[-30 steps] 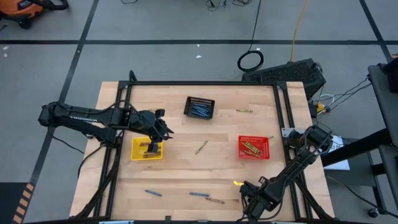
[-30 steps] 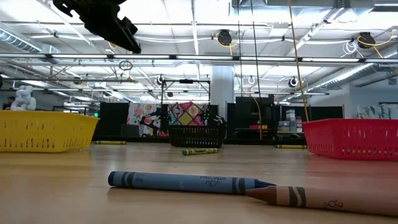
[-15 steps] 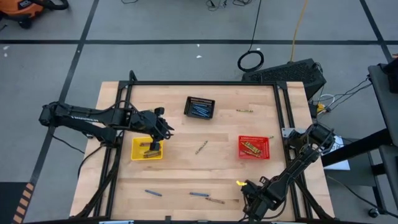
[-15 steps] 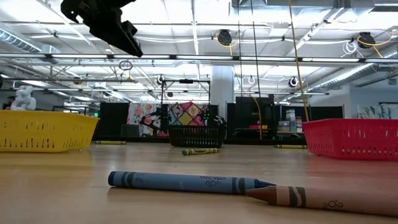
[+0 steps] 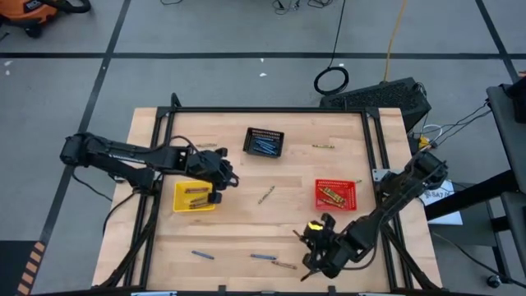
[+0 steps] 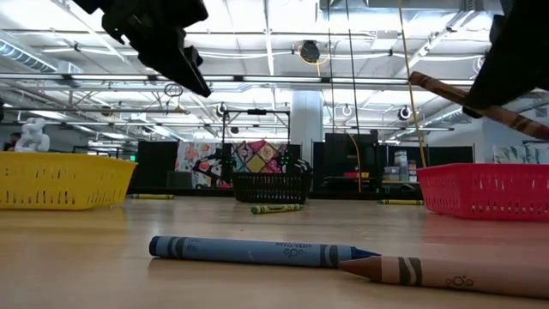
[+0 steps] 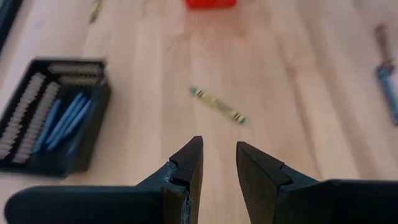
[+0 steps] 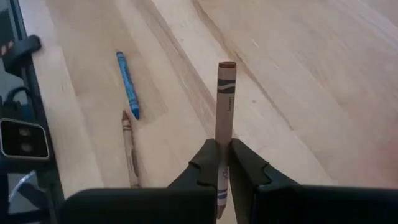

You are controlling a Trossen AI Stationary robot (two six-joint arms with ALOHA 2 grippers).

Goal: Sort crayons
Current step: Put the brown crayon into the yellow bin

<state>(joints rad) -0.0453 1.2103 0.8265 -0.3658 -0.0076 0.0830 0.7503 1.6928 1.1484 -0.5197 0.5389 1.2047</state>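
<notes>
Transport is the step in hand: the right gripper point(image 8: 223, 163) is clenched on a short tan-brown crayon point(image 8: 224, 106), lifted off the pale wooden table point(image 5: 246, 197). Next, I judge, comes carrying it left toward the yellow mesh basket. Left gripper point(image 7: 219, 163) hangs parted, empty, with an olive-yellow crayon point(image 7: 218, 105) lying ahead of it.

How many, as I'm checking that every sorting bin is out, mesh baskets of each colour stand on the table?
Black mesh basket: 1
Yellow mesh basket: 1
Red mesh basket: 1
Total: 3
</notes>
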